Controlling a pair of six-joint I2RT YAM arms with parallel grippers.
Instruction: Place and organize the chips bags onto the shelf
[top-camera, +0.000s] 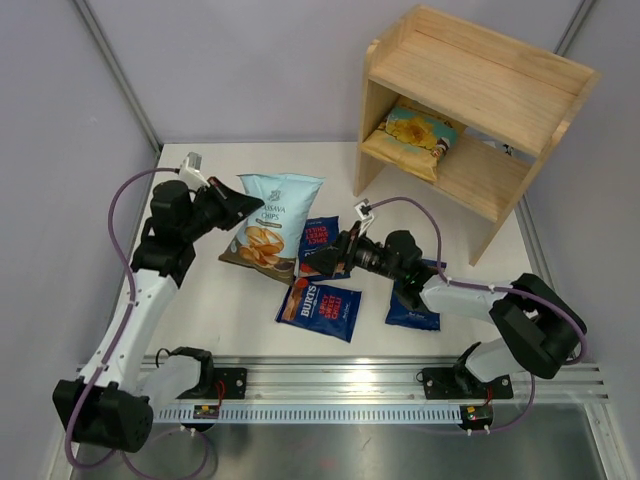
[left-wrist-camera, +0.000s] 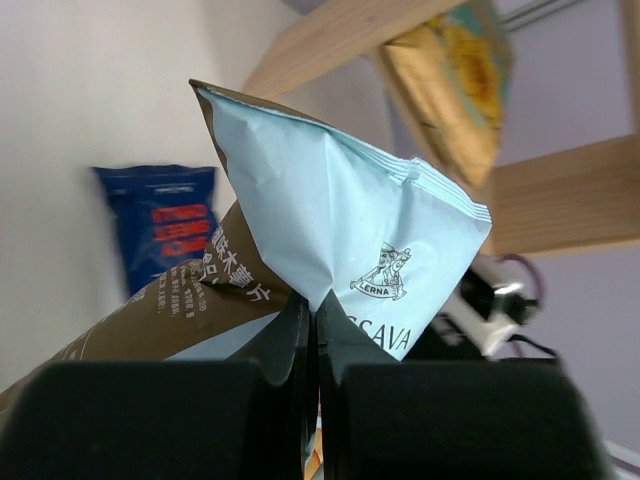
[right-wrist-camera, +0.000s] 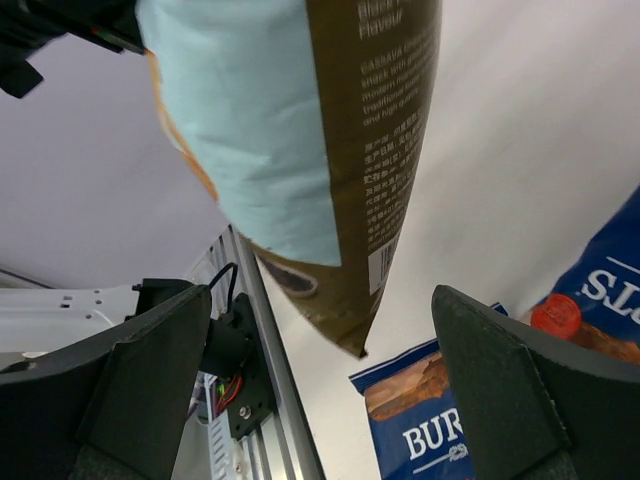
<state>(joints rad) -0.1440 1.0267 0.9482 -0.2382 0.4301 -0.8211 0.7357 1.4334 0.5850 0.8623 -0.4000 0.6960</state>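
The left gripper (left-wrist-camera: 312, 330) is squeezed tight on the top of the light blue bag (top-camera: 272, 222), left of the shelf (top-camera: 470, 100). The right gripper (top-camera: 335, 252) is spread wide and holds nothing, by a dark blue bag (top-camera: 315, 235), also left of the shelf.

cassava bag (top-camera: 272, 222) hanging tilted, three blue bags (top-camera: 320, 310) flat, yellow bag (top-camera: 417, 137) on shelf (top-camera: 480, 75)

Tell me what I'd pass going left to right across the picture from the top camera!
The left hand → the light blue Cassava bag it pinches → the open right hand → the tan-yellow bag inside the wooden shelf. The dark blue bags overlap these, so I skip them.
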